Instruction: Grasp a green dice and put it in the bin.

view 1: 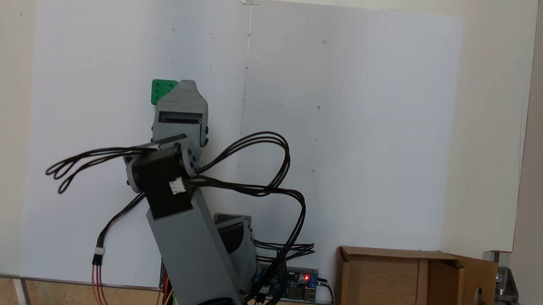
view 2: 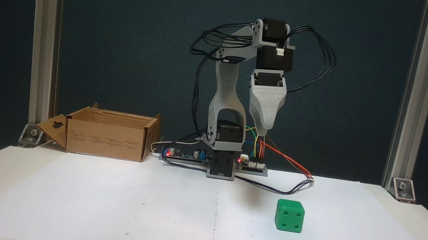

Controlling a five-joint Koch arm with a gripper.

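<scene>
My pincer [view 2: 264,133] hangs empty, high above the bench, its opening untellable, while the green dice [view 2: 289,215] sits below, nearer the front camera and away from the bin [view 2: 108,137].

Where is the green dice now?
The green dice sits on the white paper, right of centre in the front fixed view, with the gripper hanging above it, far from the cardboard box at the left.
</scene>
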